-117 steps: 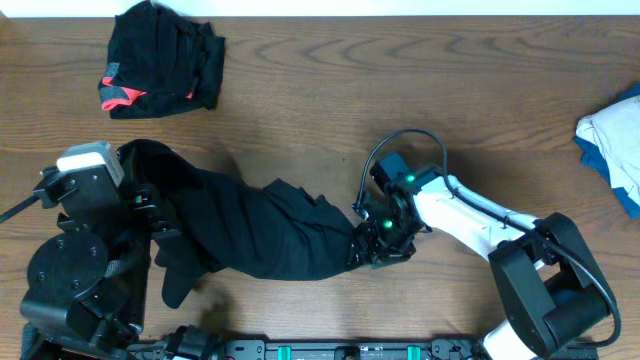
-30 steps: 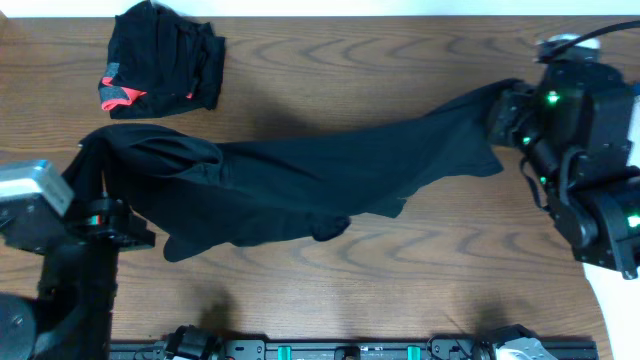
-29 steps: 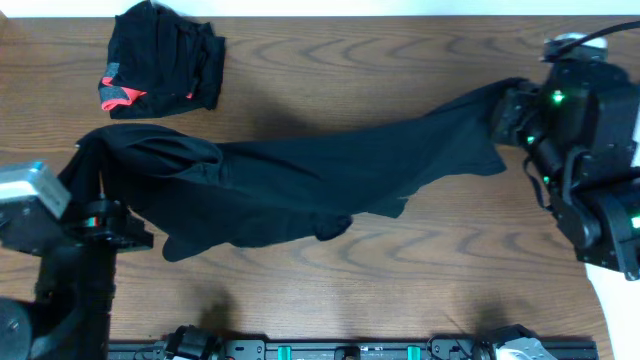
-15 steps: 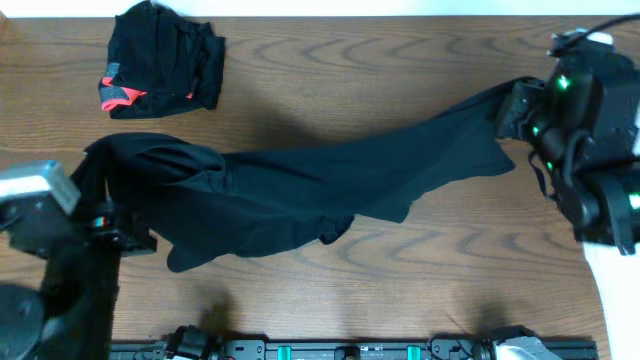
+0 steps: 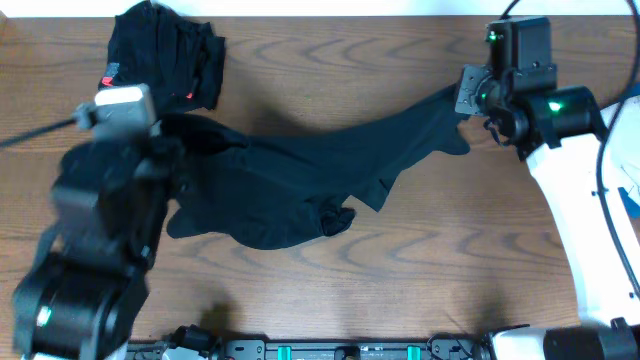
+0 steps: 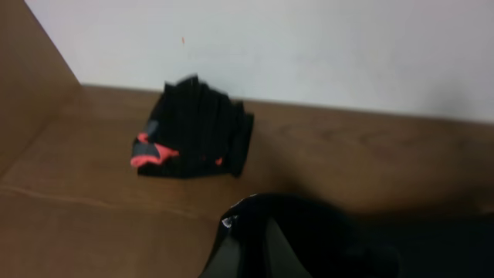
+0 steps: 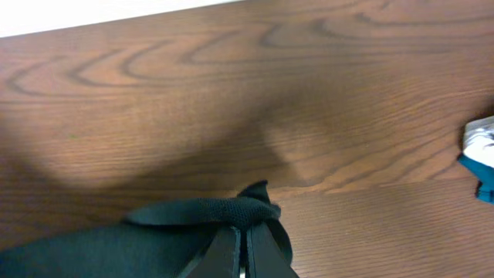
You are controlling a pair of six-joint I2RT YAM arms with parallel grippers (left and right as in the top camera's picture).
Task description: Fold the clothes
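A long black garment [image 5: 300, 180] stretches across the table, its middle sagging onto the wood. My left gripper [image 6: 252, 233] is shut on its left end, whose black fabric [image 6: 332, 239] bunches around the fingers. From overhead that gripper [image 5: 178, 142] is mostly hidden under its own arm. My right gripper [image 7: 244, 229] is shut on a rolled hem [image 7: 208, 210] at the garment's right end, and overhead it shows at the back right [image 5: 466, 95]. A folded black pile with coral-red trim [image 5: 175, 50] lies at the back left, just beyond the left arm, and shows again in the left wrist view [image 6: 193, 127].
A white and blue cloth [image 7: 480, 150] lies at the right edge of the table. A white wall [image 6: 309, 46] runs along the table's back edge. The arms' base rail [image 5: 330, 350] lines the front edge.
Both grippers have carried the garment toward the back of the table. The left one now sits near the folded pile and the right one has come inward. The garment hangs slacker.
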